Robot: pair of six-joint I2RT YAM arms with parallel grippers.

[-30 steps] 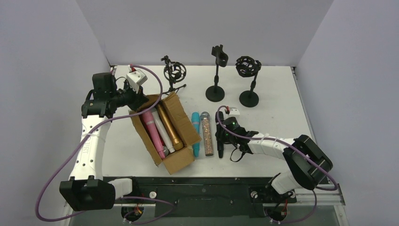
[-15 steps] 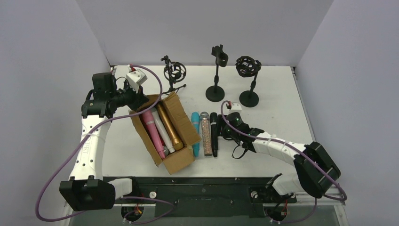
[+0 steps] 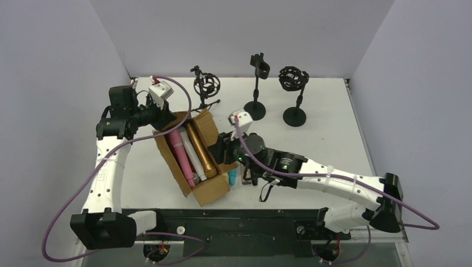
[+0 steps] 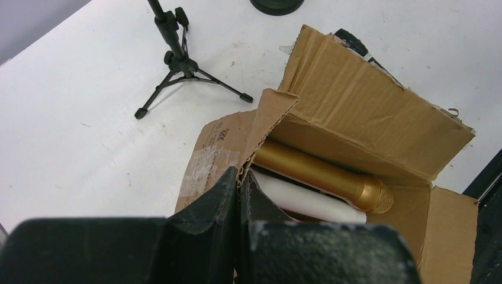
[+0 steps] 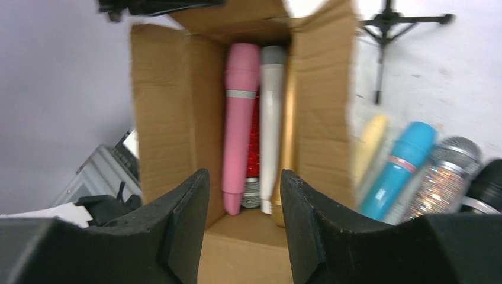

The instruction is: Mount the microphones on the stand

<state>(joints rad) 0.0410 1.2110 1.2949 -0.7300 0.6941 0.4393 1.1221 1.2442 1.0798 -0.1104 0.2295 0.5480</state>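
Microphone pick-up from the box, ordered from the near table edge outward. Nearest, the right gripper (image 5: 244, 183) hangs over the right side flap of the open cardboard box (image 5: 160, 106), jaws parted and nothing between them. Just right of the box, on the table (image 3: 334, 122), lie the teal microphone (image 5: 399, 168) and the glitter-bodied microphone (image 5: 444, 177), side by side and partly under the right arm in the overhead view. Inside the box, lengthwise and packed together, lie the pink microphone (image 5: 240, 106), the white microphone (image 5: 271, 118) and the gold microphone (image 4: 319, 174), with a red glittery microphone (image 5: 254, 136) half buried between the first two. At the box's far left corner the left gripper (image 4: 238, 177) is closed, its tips apparently pinching a flap edge, which would steady the box. Farthest, along the back of the table, stand the tripod stand (image 3: 207, 86), the clip stand (image 3: 259, 67) and the cage-mount stand (image 3: 293, 79), none carrying a microphone. The step in hand is judged to be taking a microphone out of the box. To do it well: choose a top-lying one such as the pink, set the jaws across its barrel near mid-length, descend without wedging on its neighbours or the box walls, close firmly on the round body, and lift straight up while the box is held
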